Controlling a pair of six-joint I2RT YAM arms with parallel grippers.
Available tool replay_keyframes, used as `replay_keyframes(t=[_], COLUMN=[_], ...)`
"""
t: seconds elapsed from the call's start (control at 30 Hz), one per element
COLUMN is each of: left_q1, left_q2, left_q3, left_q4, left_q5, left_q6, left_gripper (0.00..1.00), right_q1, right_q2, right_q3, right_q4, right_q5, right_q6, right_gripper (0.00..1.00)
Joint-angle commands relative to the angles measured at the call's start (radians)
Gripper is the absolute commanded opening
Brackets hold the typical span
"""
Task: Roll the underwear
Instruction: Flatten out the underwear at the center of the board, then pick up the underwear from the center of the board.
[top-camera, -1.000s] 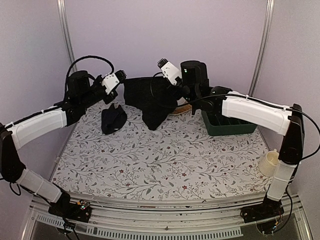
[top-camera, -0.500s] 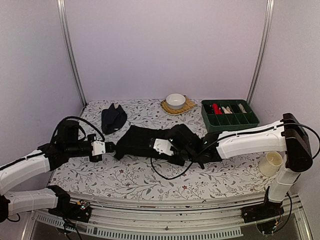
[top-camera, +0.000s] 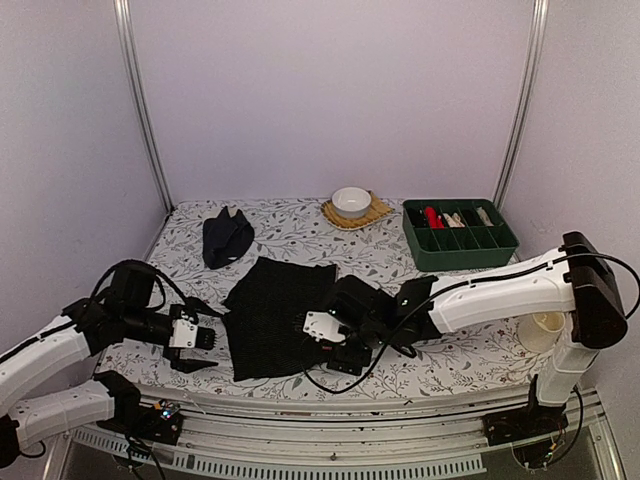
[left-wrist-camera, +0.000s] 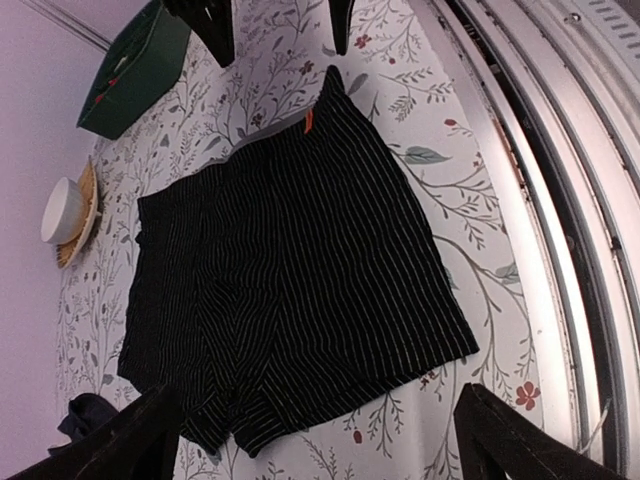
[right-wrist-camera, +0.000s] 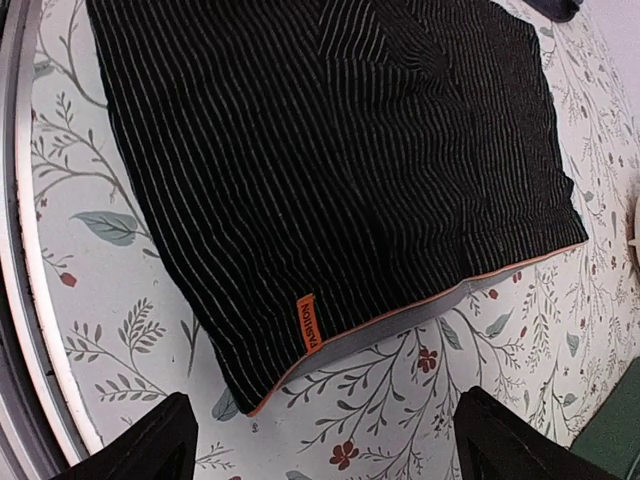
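Fingers of the left gripper (top-camera: 200, 343) and right gripper (top-camera: 318, 347) stand wide apart and empty, at either side of the underwear (top-camera: 268, 312), which lies flat near the table's (top-camera: 420, 290) front edge. Soft, light and limp, it probably rolls best pinched at the waistband (right-wrist-camera: 430, 306) by the orange tag (right-wrist-camera: 307, 323).

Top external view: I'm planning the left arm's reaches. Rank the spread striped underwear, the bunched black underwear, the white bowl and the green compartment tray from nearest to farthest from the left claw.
From the left claw:
1. spread striped underwear, just to its right, near edge.
2. bunched black underwear, far left.
3. white bowl, far middle.
4. green compartment tray, far right.
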Motion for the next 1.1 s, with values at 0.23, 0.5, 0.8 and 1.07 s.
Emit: replay_keyframes(t=[0.23, 0.5, 0.8, 1.07], left_q1=[0.175, 0.276, 0.27, 0.239], left_q2=[0.556, 1.067, 1.354, 1.438], left_q3=[0.378, 0.866, 1.125, 1.175], left_q4=[0.317, 0.105, 0.016, 0.014], left_q5=[-0.008, 0.167, 0.12, 0.024], left_q6=[-0.434, -0.543, -0.558, -0.585], left_gripper=[0.97, 0.77, 0.67, 0.62], right_q1=[-0.309, -0.476, -0.523, -0.523], right_q2=[0.144, 0.414, 0.544, 0.608], right_q3=[0.375, 0.669, 0.747, 0.75], right_q4=[-0.037, -0.1, -0.085, -0.053], right_q5=[-0.166, -0.299, -0.34, -0.341], right_q6=[0.246, 0.453, 0.477, 0.493], right_gripper=[0.91, 0.87, 0.84, 0.84])
